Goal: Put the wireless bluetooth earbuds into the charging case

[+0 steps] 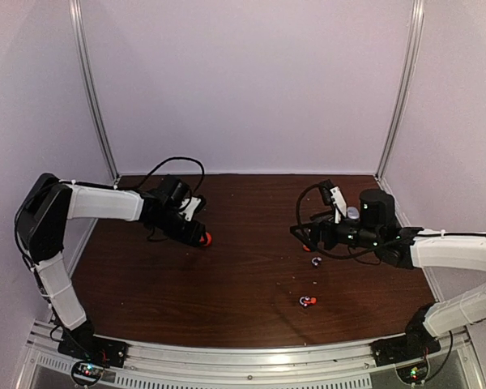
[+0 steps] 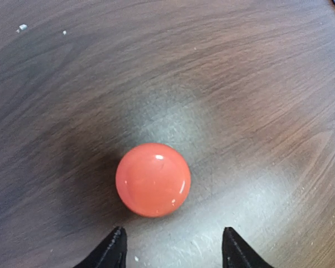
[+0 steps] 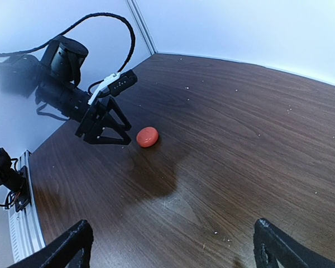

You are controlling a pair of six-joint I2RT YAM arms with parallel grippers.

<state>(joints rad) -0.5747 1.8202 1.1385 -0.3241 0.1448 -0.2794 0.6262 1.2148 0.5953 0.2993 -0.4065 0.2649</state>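
Left gripper (image 2: 173, 249): being held parted and empty, just short of the red charging case (image 2: 153, 179).
Right gripper (image 3: 170, 251): being held wide apart, empty.
Earbuds (image 1: 308, 301): lying loose at right, well apart from the case.
Care: the case is likely being lined up; it should be centred before closing.

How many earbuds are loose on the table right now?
2. A silvery earbud lies just on the near side of the right gripper; a red-and-silver earbud lies closer still to the near edge. Others may be hidden under that gripper.
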